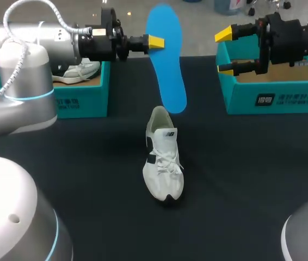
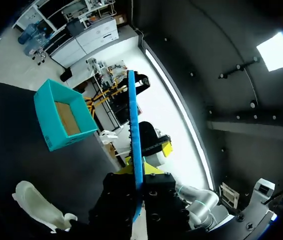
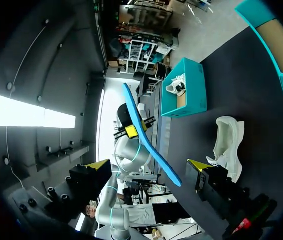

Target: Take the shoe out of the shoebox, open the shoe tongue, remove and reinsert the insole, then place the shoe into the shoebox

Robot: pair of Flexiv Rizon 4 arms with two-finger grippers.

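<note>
My left gripper (image 1: 155, 42) is shut on the upper edge of a blue insole (image 1: 168, 60), which hangs in the air above the heel of a white shoe (image 1: 164, 159). The shoe stands upright on the black table, toe toward the front. In the left wrist view the insole (image 2: 134, 135) shows edge-on between the yellow tips of the left gripper (image 2: 140, 170), with the shoe (image 2: 36, 206) below. My right gripper (image 1: 225, 51) is open and empty over the left end of the right teal shoebox (image 1: 273, 99). The right wrist view shows the insole (image 3: 149, 145) and the shoe (image 3: 229, 142).
A second teal shoebox (image 1: 83, 98) at the back left holds another white shoe (image 1: 80, 70). The right shoebox (image 2: 61, 116) shows a bare cardboard floor. Black table surface lies around the shoe on all sides.
</note>
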